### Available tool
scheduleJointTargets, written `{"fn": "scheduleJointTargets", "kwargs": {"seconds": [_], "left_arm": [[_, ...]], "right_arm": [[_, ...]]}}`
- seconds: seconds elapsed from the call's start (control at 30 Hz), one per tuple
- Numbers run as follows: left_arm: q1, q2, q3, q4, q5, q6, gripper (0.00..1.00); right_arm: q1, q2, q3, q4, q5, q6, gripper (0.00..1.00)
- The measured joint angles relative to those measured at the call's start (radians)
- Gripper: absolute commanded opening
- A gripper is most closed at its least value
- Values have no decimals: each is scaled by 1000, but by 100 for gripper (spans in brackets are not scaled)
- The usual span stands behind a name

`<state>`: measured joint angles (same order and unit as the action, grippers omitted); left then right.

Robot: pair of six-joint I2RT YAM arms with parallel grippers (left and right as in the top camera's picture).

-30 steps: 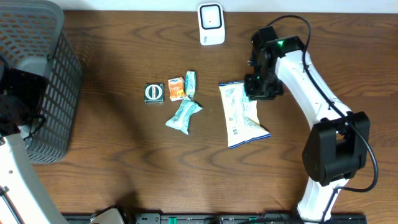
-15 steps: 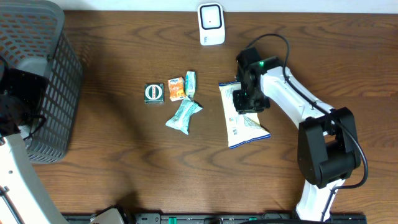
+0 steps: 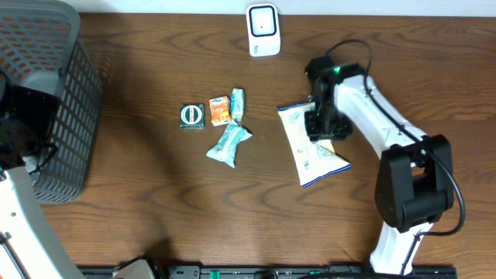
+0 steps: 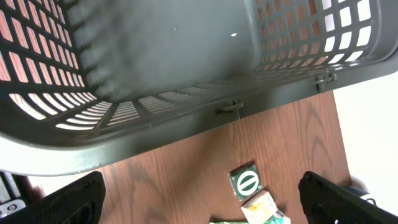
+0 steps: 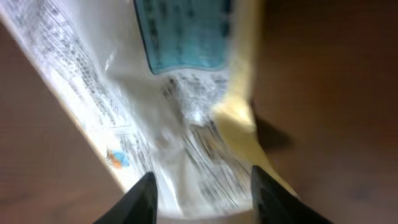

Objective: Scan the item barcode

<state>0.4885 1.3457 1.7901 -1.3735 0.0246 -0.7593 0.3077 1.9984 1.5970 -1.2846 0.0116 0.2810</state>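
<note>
Scan not yet made — the white packet (image 3: 314,147) lies flat on the tabletop (image 3: 155,201), well apart from the scanner (image 3: 263,29), my right hand (image 3: 322,130) down at its upper edge, fingers astride it — whether they pinch it I cannot tell.

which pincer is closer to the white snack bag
Right. The right pincer sits directly over the white snack bag; the left pincer is far off at the left, by the grey basket.
</note>
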Motion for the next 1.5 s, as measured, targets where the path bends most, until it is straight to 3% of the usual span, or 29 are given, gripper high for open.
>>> {"fn": "scheduleJointTargets", "kwargs": {"seconds": [0.13,0.3,0.67,0.93,1.17,1.5], "left_arm": [[0,0,0,0,0,0,98],[0,0,0,0,-1,0,98],[0,0,0,0,0,0,97],[0,0,0,0,0,0,98],[0,0,0,0,-1,0,98],[0,0,0,0,0,0,98]], "right_arm": [[-2,-1,85,-126,11,-3,36],[3,-1,34,-159,15,-2,38],[28,0,-217,124,-146,-4,36],[71,0,-193,114,-266,-4,40],[49,0,-72,-29,-200,-5,44],[23,0,-57,57,-98,-5,47]]}}
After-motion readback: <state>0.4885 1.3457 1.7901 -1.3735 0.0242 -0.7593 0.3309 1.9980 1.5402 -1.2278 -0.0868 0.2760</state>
